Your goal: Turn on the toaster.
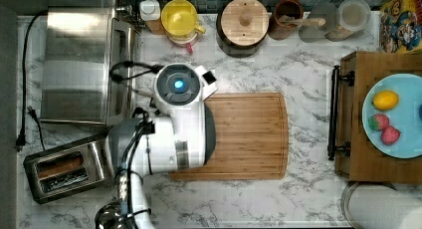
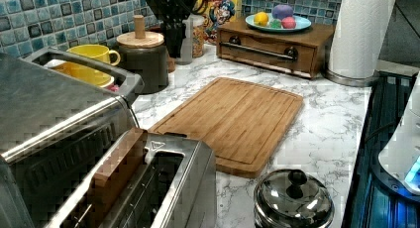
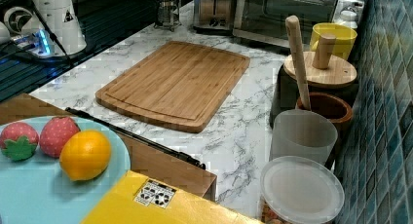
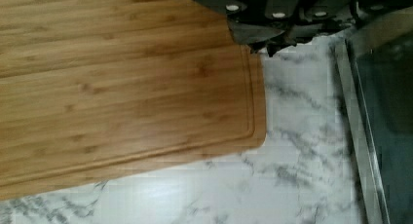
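The toaster (image 1: 67,171) is a small steel box with two long slots at the top view's lower left, and a brown slice sits in one slot. It fills the left view's foreground (image 2: 148,188) and stands far back in the right view (image 3: 213,9). My white arm (image 1: 174,119) reaches over the counter between the toaster and the cutting board, its wrist end above the board's corner near the toaster oven. In the wrist view my dark gripper (image 4: 272,44) hangs over the board's corner and the marble. The toaster's lever end is hidden under the arm in the top view.
A big steel toaster oven (image 1: 79,64) stands beside the toaster. The bamboo cutting board (image 1: 249,134) lies mid-counter. A shiny kettle (image 2: 293,198) sits near the front edge. A yellow mug (image 1: 180,17), jars, a wooden tray (image 1: 378,164) with a fruit plate and a paper towel roll (image 2: 361,34) line the edges.
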`<state>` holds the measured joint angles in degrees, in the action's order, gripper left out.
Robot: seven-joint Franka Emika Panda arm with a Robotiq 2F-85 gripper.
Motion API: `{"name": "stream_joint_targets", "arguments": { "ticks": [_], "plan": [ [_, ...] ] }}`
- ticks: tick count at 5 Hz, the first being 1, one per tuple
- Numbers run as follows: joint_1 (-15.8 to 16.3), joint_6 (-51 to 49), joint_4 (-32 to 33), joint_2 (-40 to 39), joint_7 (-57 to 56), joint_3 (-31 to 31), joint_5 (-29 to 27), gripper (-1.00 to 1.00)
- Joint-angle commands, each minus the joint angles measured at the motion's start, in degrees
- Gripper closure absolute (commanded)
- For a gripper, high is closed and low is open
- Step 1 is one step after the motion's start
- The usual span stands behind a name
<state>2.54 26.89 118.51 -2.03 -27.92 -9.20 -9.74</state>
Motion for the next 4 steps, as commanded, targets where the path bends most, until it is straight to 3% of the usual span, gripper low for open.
{"name": "stream_joint_targets", "arguments": {
  "ticks": [1,4],
  "plan": [
    [4.17,1.43,6.06,10.62,-10.06,-3.29,-4.58,1.0],
    [8.67,-2.44,7.18,11.52,-10.63,-10.11,-6.04,1.0]
  ]
}}
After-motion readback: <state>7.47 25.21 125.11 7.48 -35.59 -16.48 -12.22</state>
